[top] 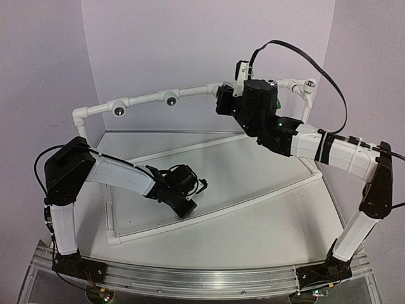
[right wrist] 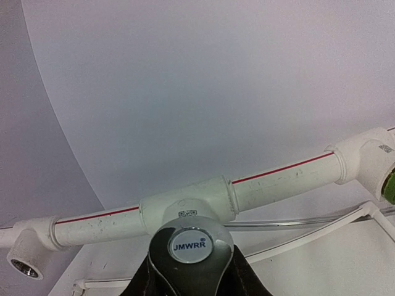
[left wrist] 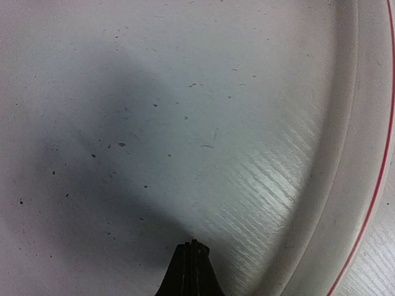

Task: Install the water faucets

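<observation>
My right gripper (right wrist: 190, 274) is shut on the shiny silver water faucet (right wrist: 191, 246), whose round cap reads JMWRR. The faucet sits against the middle tee fitting (right wrist: 185, 200) of the white pipe frame (right wrist: 281, 176). In the top view my right gripper (top: 229, 100) is up at the rail (top: 190, 93) and hides the faucet. A green piece (right wrist: 389, 186) shows at the right elbow, cut by the frame edge. My left gripper (top: 188, 208) lies low on the table, shut and empty; its fingertips (left wrist: 192, 248) are pressed together over the bare surface.
Two chrome-rimmed sockets (top: 118, 109) (top: 170, 98) face forward on the rail's left part, another (top: 310, 83) is at its right end, and one (right wrist: 24, 264) shows in the right wrist view. Low white pipes (top: 209, 215) border the table. White walls stand behind.
</observation>
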You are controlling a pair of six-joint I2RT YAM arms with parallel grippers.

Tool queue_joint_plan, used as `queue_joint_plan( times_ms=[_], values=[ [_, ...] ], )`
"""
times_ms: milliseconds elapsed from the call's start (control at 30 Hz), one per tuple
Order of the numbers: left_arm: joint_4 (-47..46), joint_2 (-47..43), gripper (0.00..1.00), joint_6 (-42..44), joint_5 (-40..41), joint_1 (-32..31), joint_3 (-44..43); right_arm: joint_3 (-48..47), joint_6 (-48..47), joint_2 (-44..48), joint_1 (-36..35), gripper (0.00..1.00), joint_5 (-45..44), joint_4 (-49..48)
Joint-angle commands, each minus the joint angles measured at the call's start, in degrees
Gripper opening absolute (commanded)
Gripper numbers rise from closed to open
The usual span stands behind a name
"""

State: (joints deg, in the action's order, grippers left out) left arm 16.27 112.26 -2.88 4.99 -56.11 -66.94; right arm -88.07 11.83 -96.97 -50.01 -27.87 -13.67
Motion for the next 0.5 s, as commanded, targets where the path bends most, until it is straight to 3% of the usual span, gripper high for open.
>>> queue_joint_plan(
  times_ms=[0, 100, 200, 300, 467],
  values=[
    [12.0, 2.0, 0.0, -1.3, 5.8, 2.6, 0.5, -4.3, -6.0, -3.6, 2.1, 0.27, 1.7, 1.7],
    [12.3, 0.3, 0.0, -1.1, 7.1, 2.9, 0.5, -7.0, -12.1, -4.0, 2.1, 0.67, 9.3, 6.9],
    [13.0, -2.0, 0.02, -2.1, 7.2, 3.5, -0.9, -12.5, -13.4, -3.2, 2.2, 0.93, 13.2, 18.0],
    [14.2, -6.0, 0.16, -4.3, 7.5, 4.1, -3.4, -16.1, -13.7, -0.7, 2.1, 0.98, 16.1, 27.6],
    [16.3, -13.6, 0.51, -5.8, 3.3, 4.9, -8.3, -13.1, -11.8, 7.5, 2.2, 0.98, 19.6, 34.9]
  ],
)
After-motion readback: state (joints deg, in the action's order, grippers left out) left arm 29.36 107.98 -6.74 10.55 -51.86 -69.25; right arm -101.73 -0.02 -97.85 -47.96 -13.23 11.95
